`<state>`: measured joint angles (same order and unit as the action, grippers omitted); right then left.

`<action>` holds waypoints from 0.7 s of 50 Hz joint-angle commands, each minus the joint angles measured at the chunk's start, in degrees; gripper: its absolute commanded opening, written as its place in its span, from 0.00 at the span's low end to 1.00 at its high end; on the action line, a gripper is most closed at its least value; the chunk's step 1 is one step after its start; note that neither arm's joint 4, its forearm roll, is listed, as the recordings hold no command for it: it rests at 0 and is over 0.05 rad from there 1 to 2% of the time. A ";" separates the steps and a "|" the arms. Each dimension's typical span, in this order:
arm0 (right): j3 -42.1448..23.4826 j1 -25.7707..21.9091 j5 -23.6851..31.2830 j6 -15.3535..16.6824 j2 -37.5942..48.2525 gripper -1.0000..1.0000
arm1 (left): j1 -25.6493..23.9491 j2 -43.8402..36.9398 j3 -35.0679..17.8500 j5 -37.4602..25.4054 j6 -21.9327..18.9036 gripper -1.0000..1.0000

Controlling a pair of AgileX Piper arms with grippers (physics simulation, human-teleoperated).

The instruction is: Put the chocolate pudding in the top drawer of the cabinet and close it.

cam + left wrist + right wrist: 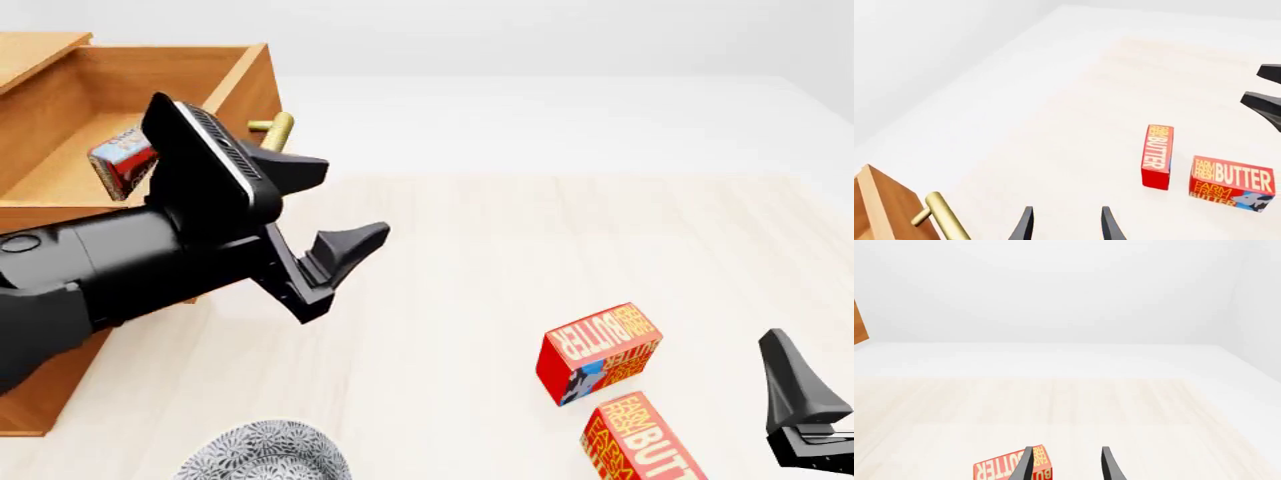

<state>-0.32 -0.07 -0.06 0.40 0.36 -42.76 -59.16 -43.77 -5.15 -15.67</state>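
Observation:
The cabinet point(34, 50) stands at the far left with its top drawer point(200, 70) pulled open. A small box, the chocolate pudding point(118, 160), lies inside the drawer, partly hidden behind my left arm. My left gripper point(334, 205) hangs open and empty just right of the drawer front, below its brass handle point(276, 130). In the left wrist view the gripper point(1066, 222) has the handle point(944, 220) and drawer front point(874, 205) close beside it. My right gripper point(1066, 465) is open and empty, low at the near right point(801, 410).
Two red butter boxes point(601, 350) point(641, 440) stand on the table at the near right, also in the left wrist view point(1157, 156) point(1232, 184). One of them point(1011, 467) shows just beyond my right fingers. A patterned plate point(260, 450) sits at the near edge.

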 commanded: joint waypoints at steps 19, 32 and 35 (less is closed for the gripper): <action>0.00 0.00 0.00 -0.01 0.00 1.00 | -1.57 -6.59 1.70 4.71 3.62 1.00; 0.01 -0.24 -0.05 0.29 -0.04 1.00 | 0.06 -7.25 2.75 6.24 4.82 1.00; 0.02 -0.21 -0.02 -0.03 0.00 1.00 | 0.22 -7.49 2.25 5.68 6.38 1.00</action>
<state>-0.31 -0.24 -0.08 0.45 0.35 -43.36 -65.95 -41.71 0.07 -11.20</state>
